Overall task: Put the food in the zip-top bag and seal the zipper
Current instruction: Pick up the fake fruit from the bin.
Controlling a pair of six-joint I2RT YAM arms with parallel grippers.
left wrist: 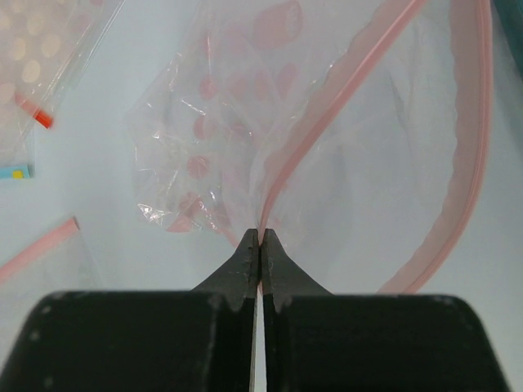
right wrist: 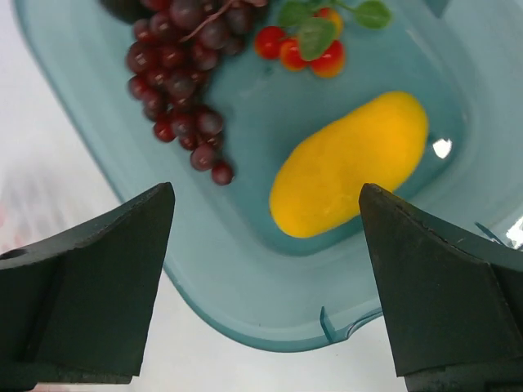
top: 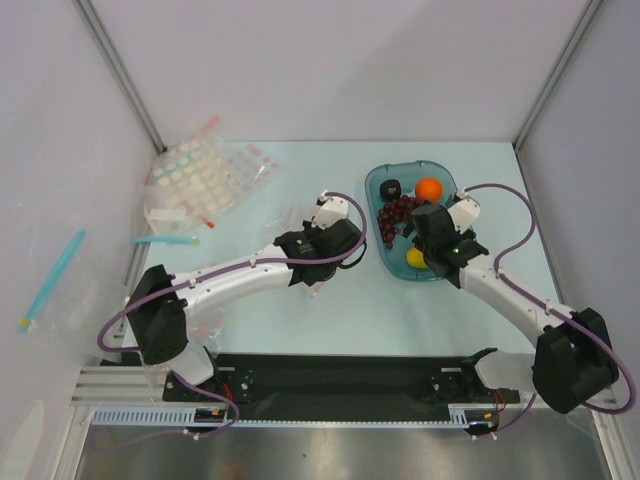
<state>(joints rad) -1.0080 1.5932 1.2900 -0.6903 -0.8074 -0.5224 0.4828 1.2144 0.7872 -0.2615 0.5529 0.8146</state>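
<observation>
Left of the teal tray (top: 371, 188), your left gripper (left wrist: 260, 238) was clamped on the zipper (left wrist: 327, 110) of the zip-top bag (left wrist: 372, 192). Over that tray, your right gripper (right wrist: 265, 192) hung spread wide above the yellow piece (right wrist: 347, 163), with the grapes (right wrist: 176, 73) beside it.

The food (top: 395, 215) is lying in the tray (top: 371, 190) at the tabletop's (top: 300, 325) right; the zip-top bag (left wrist: 368, 163) is lying left of it, other bags (top: 205, 180) farther left.

- The white-and-black left arm (top: 240, 272) reaches from its near-left base out to the far right, stretched low.
- Its black left end effector (left wrist: 259, 238) has both fingers pressed together, pinching a thin pale pink zipper strip (left wrist: 327, 113).
- The white-and-black right arm (top: 510, 295) angles from its near-right base to the far left.
- Its black right end effector (right wrist: 265, 196) points downward, jaws spread wide, gripping nothing.
</observation>
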